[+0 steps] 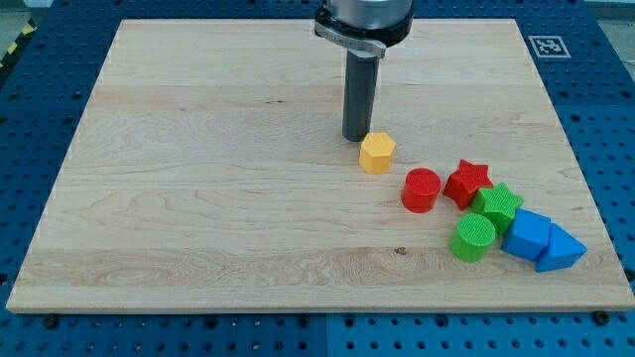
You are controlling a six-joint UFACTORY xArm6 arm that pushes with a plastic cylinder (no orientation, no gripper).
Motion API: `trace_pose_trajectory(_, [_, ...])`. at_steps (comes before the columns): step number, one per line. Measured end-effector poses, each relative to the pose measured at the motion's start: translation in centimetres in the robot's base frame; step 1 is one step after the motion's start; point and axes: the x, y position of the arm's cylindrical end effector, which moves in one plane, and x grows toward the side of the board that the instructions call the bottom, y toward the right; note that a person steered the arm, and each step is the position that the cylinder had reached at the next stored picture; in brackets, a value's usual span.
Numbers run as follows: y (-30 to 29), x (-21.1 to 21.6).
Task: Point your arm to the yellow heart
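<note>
- My tip [357,137] rests on the worktop [198,198], upper middle of the view; there is no gripper on this rod, so nothing opens, closes or holds.
- A yellow block [377,153] lies just beside my tip, at about 4 o'clock from it; it reads more six-sided than heart-like, and it is the only yellow piece in view, so I judge it to be the task's thing.
- No gap is clear between the two; I cannot tell if they touch.
- The pointing looks nearly done: only a slight shift toward 4 o'clock could remain.
- Further along 4 o'clock lie the red cylinder [421,189], red star [467,182], green star [497,206], green cylinder [474,237], blue cube [527,235] and blue wedge [560,248].
- A square black-and-white marker [548,46] lies off the worktop's corner at 1 o'clock; no readable writing or brand anywhere.
</note>
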Motion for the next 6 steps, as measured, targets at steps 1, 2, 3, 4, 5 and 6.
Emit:
trace_pose_trajectory(1, [0.8, 1.5])
trace_pose_trajectory(2, [3.0, 4.5])
trace_pose_trajectory(3, [5.3, 5.5])
trace_pose_trajectory(4, [4.0, 3.5])
trace_pose_trajectory(5, [-0.1, -0.3])
trace_pose_trajectory(6, [-5.4, -5.6])
